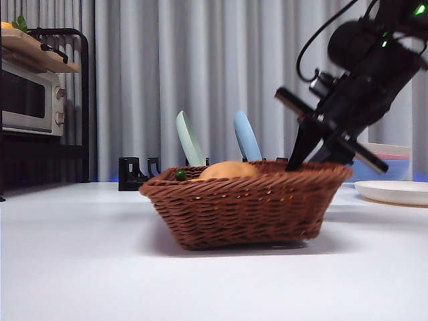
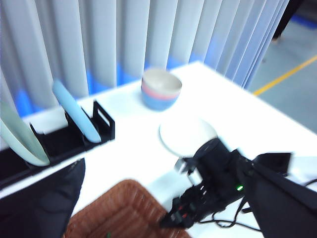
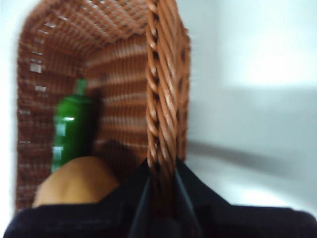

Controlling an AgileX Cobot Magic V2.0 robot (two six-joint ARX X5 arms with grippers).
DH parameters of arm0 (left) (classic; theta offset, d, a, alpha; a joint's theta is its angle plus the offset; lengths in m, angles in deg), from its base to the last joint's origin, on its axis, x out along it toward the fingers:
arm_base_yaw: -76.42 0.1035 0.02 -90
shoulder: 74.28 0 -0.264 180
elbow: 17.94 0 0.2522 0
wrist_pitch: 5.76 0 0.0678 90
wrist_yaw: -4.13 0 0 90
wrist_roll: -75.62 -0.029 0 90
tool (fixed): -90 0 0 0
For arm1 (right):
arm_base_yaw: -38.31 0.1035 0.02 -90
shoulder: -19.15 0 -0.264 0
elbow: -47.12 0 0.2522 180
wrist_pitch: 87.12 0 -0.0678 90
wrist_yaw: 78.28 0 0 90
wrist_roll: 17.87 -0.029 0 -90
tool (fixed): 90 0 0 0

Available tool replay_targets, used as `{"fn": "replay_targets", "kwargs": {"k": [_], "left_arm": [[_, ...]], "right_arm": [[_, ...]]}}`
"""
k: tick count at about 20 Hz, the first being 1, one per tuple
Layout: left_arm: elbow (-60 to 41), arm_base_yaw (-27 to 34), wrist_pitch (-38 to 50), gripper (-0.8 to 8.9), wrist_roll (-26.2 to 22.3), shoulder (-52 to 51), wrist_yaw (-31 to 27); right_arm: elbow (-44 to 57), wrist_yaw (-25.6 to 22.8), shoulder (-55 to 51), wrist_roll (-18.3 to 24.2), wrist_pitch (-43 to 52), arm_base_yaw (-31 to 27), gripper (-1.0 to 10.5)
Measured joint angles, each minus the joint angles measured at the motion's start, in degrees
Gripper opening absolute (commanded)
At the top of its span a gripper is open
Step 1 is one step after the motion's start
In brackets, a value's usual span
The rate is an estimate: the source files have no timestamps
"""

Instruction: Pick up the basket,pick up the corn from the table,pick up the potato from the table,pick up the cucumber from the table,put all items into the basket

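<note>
Basket (image 2: pixel 126 210) corner at near edge, the other arm's gripper (image 2: pixel 173 218) at its rim; jaws too blurred to read. White plate (image 2: pixel 188 136) just behind that arm, stacked bowls (image 2: pixel 161 89) farther back by curtain. Black rack (image 2: pixel 64 139) w/ blue plate (image 2: pixel 75 111) & pale green plate (image 2: pixel 20 136) upright.

My right arm (image 1: pixel 364 80) is matte black and blocky, with a rounded housing, flat bars, black cables looping off it, and small green indicator lights. Its fingers (image 3: pixel 188 191) are plain black wedges.

Brown woven basket (image 1: pixel 247 207), green cucumber (image 3: pixel 72 129)
</note>
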Motion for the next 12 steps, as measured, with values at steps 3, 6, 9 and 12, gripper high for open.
{"fn": "replay_targets", "kwargs": {"k": [3,6,9,12], "left_arm": [[0.00,0.00,-1.31,6.23,-0.92,-1.49,-0.04],[0.00,0.00,-4.96,5.82,-2.47,-1.46,-1.77],[-0.02,0.04,-10.14,3.66,-5.03,-1.09,-7.89],[-0.02,0.37,-16.15,-0.18,-7.91,-1.09,-14.53]], "right_arm": [[-0.07,0.04,0.42,-0.50,0.24,0.59,1.2],[-0.11,0.26,-0.31,-0.66,-2.14,0.11,4.8],[-0.11,0.39,-4.39,0.72,-5.62,-1.73,4.8],[-0.15,0.33,-12.76,3.74,-6.86,-3.43,4.0]]}}
